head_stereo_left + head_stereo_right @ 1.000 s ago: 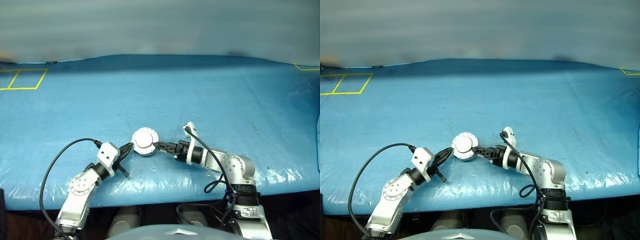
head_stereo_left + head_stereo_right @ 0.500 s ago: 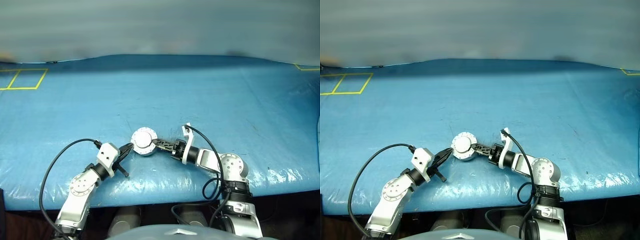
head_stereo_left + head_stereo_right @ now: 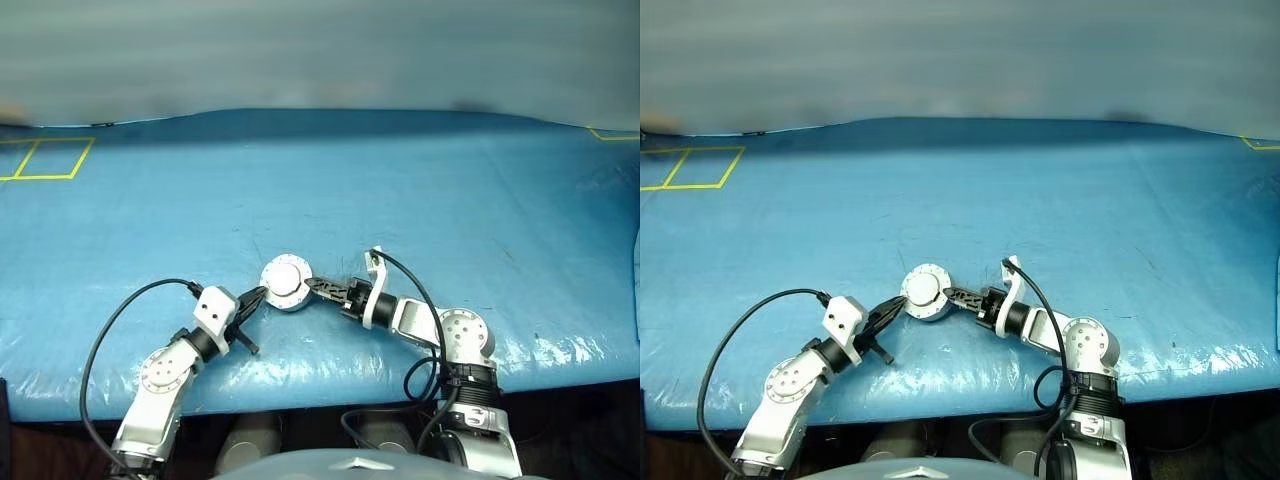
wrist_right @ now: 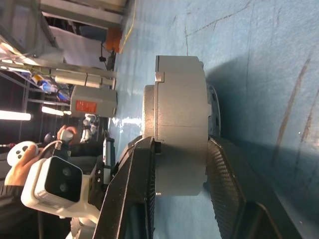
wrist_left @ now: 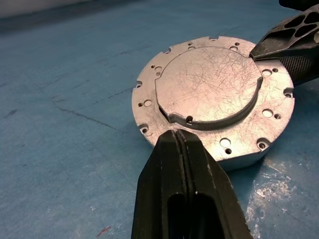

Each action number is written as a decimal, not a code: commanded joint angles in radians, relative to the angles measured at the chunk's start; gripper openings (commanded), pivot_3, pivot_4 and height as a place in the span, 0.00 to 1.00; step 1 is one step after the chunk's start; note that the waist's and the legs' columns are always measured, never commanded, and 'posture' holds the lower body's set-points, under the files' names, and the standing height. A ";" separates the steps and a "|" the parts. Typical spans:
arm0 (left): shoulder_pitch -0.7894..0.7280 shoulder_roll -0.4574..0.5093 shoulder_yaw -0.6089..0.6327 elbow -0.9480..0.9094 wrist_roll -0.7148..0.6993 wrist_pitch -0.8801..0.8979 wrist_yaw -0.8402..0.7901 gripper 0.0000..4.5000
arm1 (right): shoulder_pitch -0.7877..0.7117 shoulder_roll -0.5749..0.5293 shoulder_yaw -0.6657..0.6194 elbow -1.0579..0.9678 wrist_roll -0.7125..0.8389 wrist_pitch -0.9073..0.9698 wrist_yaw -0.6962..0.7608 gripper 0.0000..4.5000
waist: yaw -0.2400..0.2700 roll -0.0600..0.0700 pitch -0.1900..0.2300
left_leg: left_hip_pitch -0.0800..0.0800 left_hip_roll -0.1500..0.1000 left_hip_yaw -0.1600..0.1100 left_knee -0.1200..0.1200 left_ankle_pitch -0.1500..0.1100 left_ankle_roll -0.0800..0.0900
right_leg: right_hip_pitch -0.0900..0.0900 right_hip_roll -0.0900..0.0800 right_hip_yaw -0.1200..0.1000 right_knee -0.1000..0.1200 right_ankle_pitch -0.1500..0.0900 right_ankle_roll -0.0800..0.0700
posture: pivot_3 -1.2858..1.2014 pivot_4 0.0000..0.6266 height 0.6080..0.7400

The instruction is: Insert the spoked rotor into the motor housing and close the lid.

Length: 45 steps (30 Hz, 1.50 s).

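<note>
The motor housing (image 3: 286,282) lies on the blue table, a round silver-grey drum with the lid (image 5: 209,84) flat on top, smooth side up. My left gripper (image 3: 261,292) is shut, its joined tips (image 5: 179,138) touching the housing's near rim. My right gripper (image 3: 311,286) reaches in from the other side. It is shut on the housing (image 4: 179,99), one finger (image 4: 142,164) on the lid's face and the other finger (image 4: 222,164) under the base. The spoked rotor is hidden.
A yellow tape square (image 3: 45,158) marks the blue table cover (image 3: 450,190) at the far left. The table's front edge runs just below both arms. A black cable (image 3: 110,330) loops off my left wrist. A person's hand with a controller (image 4: 20,159) shows behind.
My right gripper has closed from wide open onto the housing while its wrist rolled. The housing has shifted slightly left. The left gripper stayed shut in place.
</note>
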<state>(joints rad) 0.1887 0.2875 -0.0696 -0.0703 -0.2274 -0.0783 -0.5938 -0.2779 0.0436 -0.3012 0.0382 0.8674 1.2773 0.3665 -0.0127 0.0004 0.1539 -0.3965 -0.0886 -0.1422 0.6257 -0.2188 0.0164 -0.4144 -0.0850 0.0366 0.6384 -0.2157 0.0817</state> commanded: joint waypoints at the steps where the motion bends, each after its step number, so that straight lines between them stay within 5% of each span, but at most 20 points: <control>1: 0.022 -0.040 0.006 -0.095 -0.176 0.093 -0.051 0.00 | -0.037 0.026 -0.100 -0.008 0.092 -0.019 -0.048 0.25 | 0.000 0.000 0.001 | -0.002 0.000 0.000 0.000 0.000 0.000 | -0.001 0.000 0.000 0.000 0.000 0.001 | 0.52 0.24 1.00; 5: 0.037 -0.064 0.019 -0.126 -0.244 0.145 -0.054 0.00 | -0.061 0.043 -0.170 -0.004 0.149 -0.033 -0.105 0.25 | -0.002 0.002 0.003 | -0.004 0.000 0.000 0.000 0.000 0.000 | -0.003 0.000 0.000 0.000 0.003 0.004 | 0.52 0.24 1.00; 8: 0.048 -0.110 0.010 -0.144 -0.297 0.174 -0.044 0.14 | -0.087 0.067 -0.231 -0.001 0.207 -0.071 -0.145 0.25 | -0.009 0.003 0.005 | -0.004 0.000 0.000 0.000 0.000 0.001 | -0.003 0.001 0.000 0.000 0.003 0.004 | 0.52 0.24 1.00; 20: 0.062 -0.345 0.062 -0.219 -0.750 0.415 0.007 0.99 | -0.076 0.090 -0.192 -0.106 0.439 -0.087 -0.191 0.25 | -0.021 0.003 0.007 | -0.005 0.001 0.001 0.000 -0.001 0.002 | -0.003 0.002 0.000 0.000 0.002 0.004 | 0.52 0.24 1.00; 27: 0.057 -0.360 0.056 -0.238 -0.942 0.560 0.032 0.99 | -0.037 0.074 -0.116 -0.125 0.505 -0.089 -0.228 0.25 | -0.023 0.003 0.007 | -0.005 0.001 0.001 0.000 -0.001 0.002 | -0.003 0.002 0.001 -0.001 0.002 0.004 | 0.52 0.24 1.00; 45: -0.024 -0.418 0.092 -0.176 -0.979 0.530 0.085 0.99 | 0.066 -0.021 0.050 -0.189 0.610 -0.101 -0.230 0.25 | -0.018 0.002 0.008 | -0.005 0.002 0.001 0.001 -0.001 0.002 | -0.001 0.003 0.001 -0.004 0.002 -0.004 | 0.52 0.24 1.00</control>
<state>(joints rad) 0.1808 -0.0611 0.0285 -0.2343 -1.1983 0.4693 -0.5010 -0.2078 0.0146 -0.2606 -0.0925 1.4169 1.1951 0.1096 -0.0305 0.0026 0.1615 -0.4012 -0.0868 -0.1407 0.6262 -0.2199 0.0186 -0.4158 -0.0820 0.0377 0.6343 -0.2134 0.0767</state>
